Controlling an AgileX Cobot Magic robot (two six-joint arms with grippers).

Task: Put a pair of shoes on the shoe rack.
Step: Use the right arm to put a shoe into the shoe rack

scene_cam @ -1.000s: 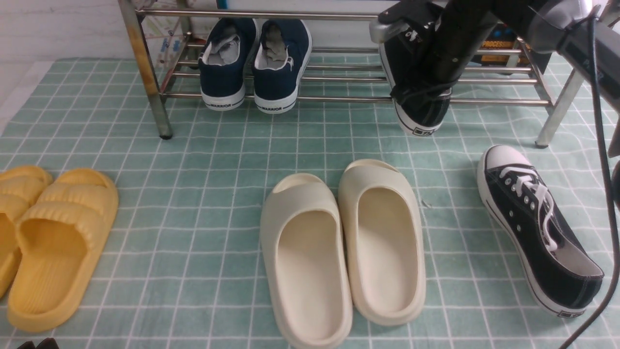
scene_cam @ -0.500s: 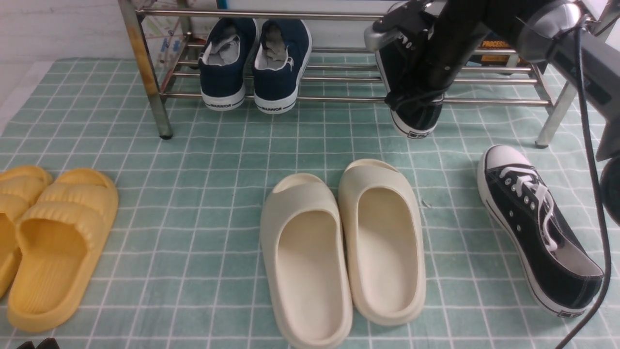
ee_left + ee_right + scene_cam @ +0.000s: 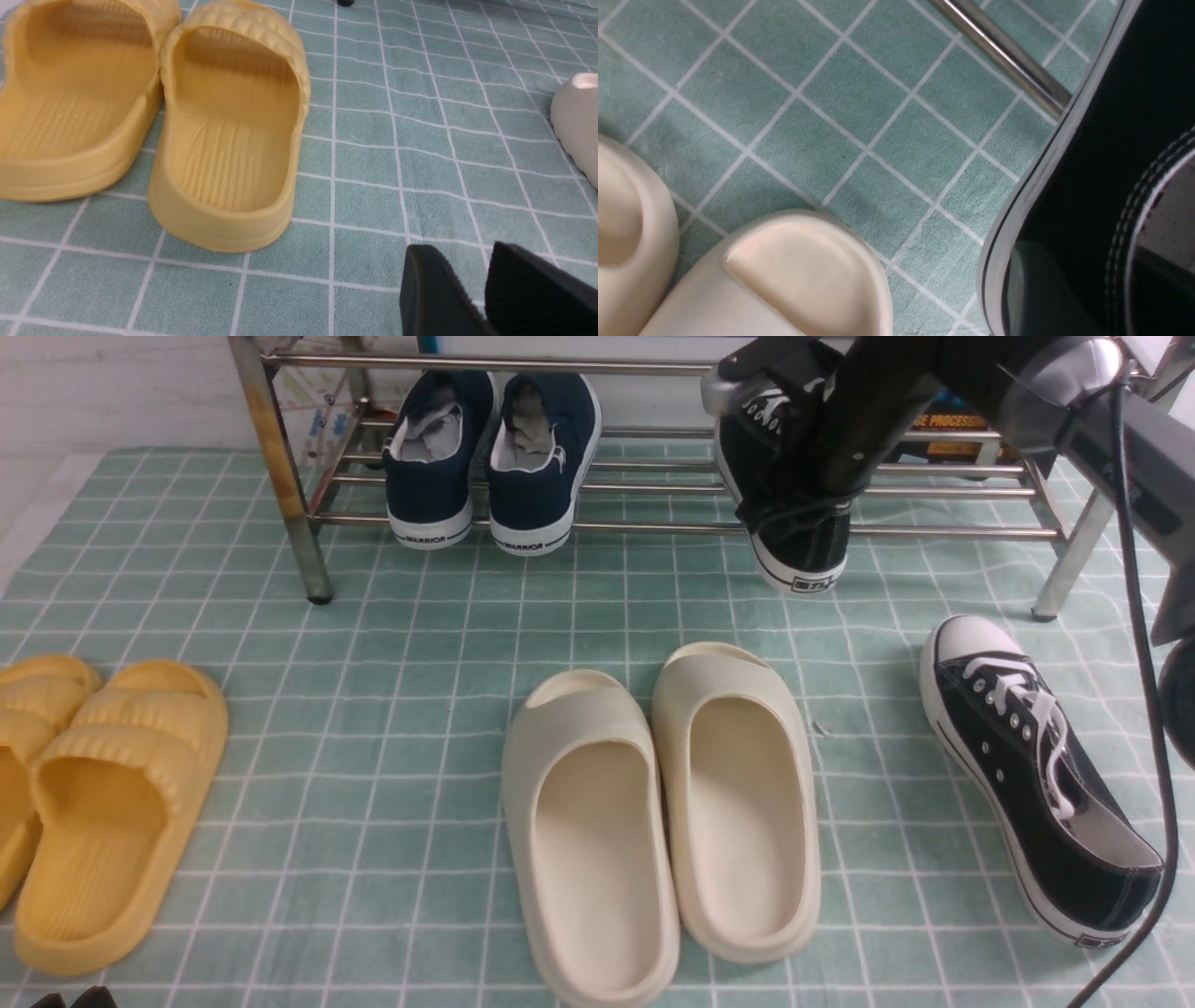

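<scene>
On the shiny steel-tube rack (image 3: 653,527) we see one black canvas sneaker (image 3: 803,555), right gripper (image 3: 805,509) at its heel, grip unreadable; the second sneaker (image 3: 1036,775) lies on the checked mat (image 3: 420,644). The left wrist view shows the left gripper (image 3: 460,261), ribbed fingers (image 3: 537,289) apart.

Mat (image 3: 373,709): lies under everything; the rack stands at its far side.
Shoe rack (image 3: 653,527): at the rear, running from left of centre to the far right.
WARRIOR sneakers (image 3: 429,476): side by side on the lower shelf, left part, heels to the front.
First laced sneaker (image 3: 803,546): on the lower shelf, right part, well apart from the WARRIOR sneakers, heel overhanging the front bar.
Second laced sneaker (image 3: 1036,775): on the mat before the rack's right leg, toe toward the rack.
Plain slides (image 3: 588,840): side by side at centre, left of the second laced sneaker.
Ribbed slides (image 3: 112,803): on the mat at far left, well apart from the plain slides.
</scene>
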